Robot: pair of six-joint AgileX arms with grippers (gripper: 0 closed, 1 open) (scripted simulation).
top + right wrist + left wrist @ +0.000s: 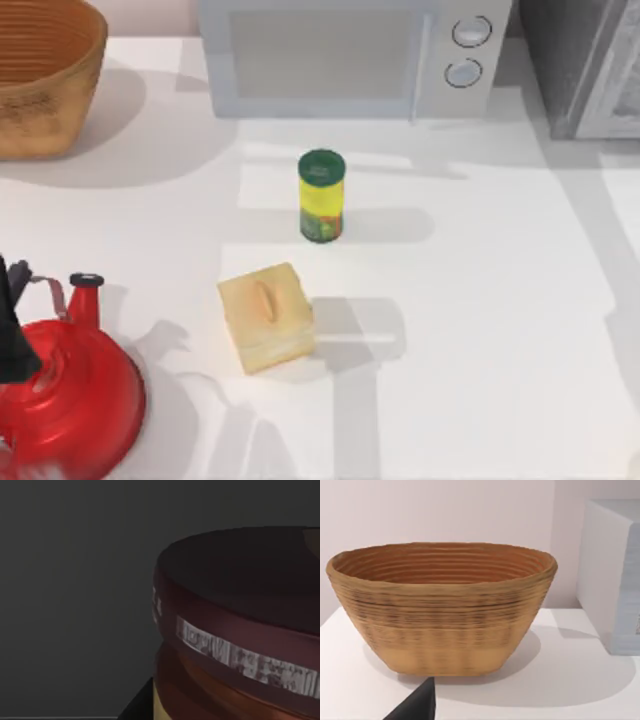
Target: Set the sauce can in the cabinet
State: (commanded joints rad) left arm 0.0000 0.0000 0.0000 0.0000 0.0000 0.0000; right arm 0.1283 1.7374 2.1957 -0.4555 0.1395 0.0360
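Sauce can (240, 630) sitting close before my right wrist against dark cabinet (75, 580) wall; jaw state: cannot tell. Green-topped can (321, 196) standing in front of the microwave (340, 55).

One woven basket (45, 75), one light grey microwave (350, 55) with two round knobs (471, 31), one dark grey cabinet (585, 65). One green-topped yellow-and-green can (321, 196), one pale yellow block with a raised ridge (266, 317), one red kettle (65, 385). One maroon-topped sauce can (240, 630), seen close against a dark grey surface.
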